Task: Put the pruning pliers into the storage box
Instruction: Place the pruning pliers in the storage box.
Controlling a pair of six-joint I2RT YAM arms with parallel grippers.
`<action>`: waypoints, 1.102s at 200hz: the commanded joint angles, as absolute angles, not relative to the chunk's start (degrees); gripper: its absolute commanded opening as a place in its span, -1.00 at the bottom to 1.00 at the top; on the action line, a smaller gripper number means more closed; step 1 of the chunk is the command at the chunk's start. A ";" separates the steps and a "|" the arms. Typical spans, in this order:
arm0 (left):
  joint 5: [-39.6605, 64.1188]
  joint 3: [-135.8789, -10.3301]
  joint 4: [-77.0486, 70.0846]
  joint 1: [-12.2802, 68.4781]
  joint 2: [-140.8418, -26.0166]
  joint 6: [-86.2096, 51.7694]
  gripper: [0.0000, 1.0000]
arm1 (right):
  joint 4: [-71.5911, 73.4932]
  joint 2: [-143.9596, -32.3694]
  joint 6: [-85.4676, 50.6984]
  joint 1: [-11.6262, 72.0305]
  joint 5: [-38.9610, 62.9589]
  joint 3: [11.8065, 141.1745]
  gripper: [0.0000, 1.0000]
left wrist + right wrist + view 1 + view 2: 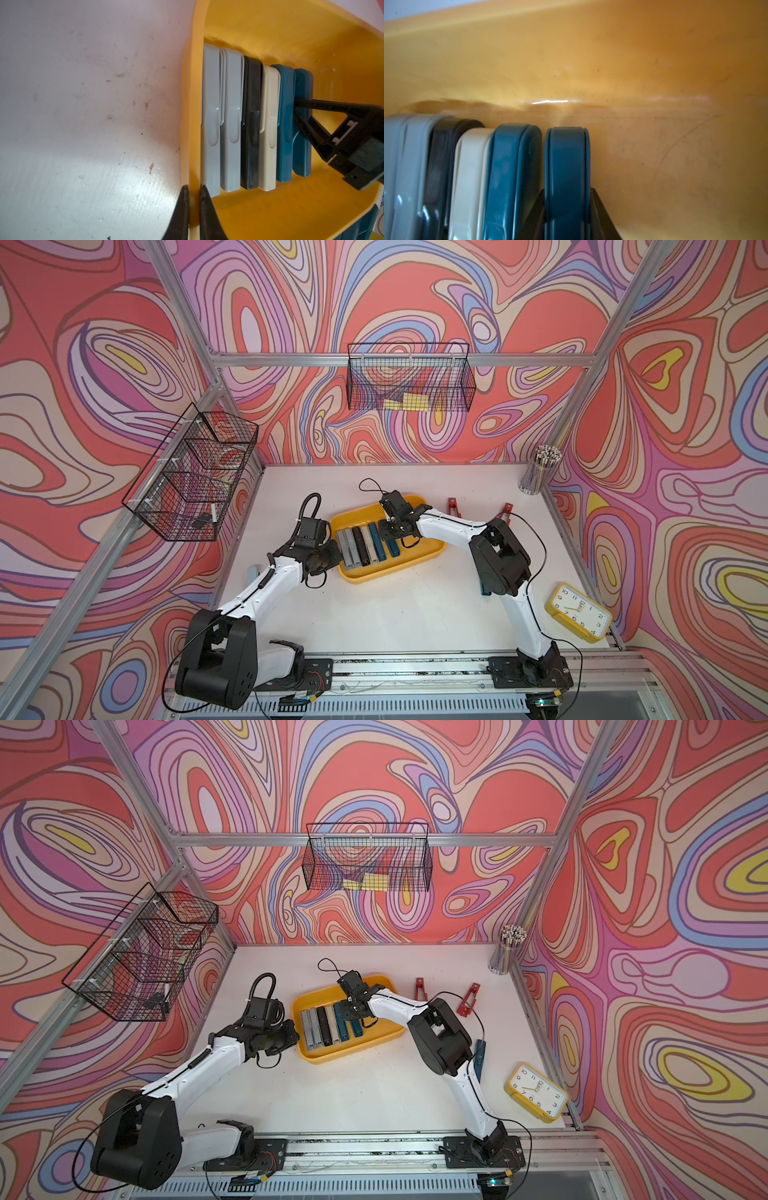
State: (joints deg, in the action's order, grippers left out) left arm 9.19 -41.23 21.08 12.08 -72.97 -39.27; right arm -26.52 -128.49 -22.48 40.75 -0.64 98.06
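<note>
Jaws of left gripper (pixel 194 191) pinched on storage box (pixel 188 124) left rim, likely steadying it; right gripper (pixel 568 199) jaws clamping teal pruning pliers (pixel 566 158), apparently seating them beside row (pixel 249 124).

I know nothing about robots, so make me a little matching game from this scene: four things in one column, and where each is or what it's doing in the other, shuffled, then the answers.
Things:
1. left gripper
2. right gripper
3. red pliers, two of them
4. yellow clock

Places or states:
A. on the table to the right of the storage box, toward the back wall
B. shut on the box's rim
C. at the table's front right corner
D. shut on the outermost teal pliers inside the box

Pairs: 1-B, 2-D, 3-A, 4-C
</note>
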 commanded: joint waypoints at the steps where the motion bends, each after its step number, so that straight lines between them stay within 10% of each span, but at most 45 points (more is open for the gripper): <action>1: 10.47 -41.93 18.72 12.74 -72.95 -39.55 -1.00 | -26.28 -129.77 -23.03 40.96 -0.67 99.58 -0.87; 86: 10.29 -42.01 18.98 12.73 -72.86 -39.55 -1.00 | -25.49 -129.65 -23.02 41.02 0.21 98.97 -0.31; 220: 9.91 -41.93 19.58 12.83 -72.69 -39.29 -1.00 | -24.84 -125.94 -22.21 41.00 -0.89 96.56 -0.13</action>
State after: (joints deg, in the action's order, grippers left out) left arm 9.17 -41.23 21.08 12.08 -72.97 -39.27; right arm -25.02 -128.73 -22.81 40.75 0.30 97.73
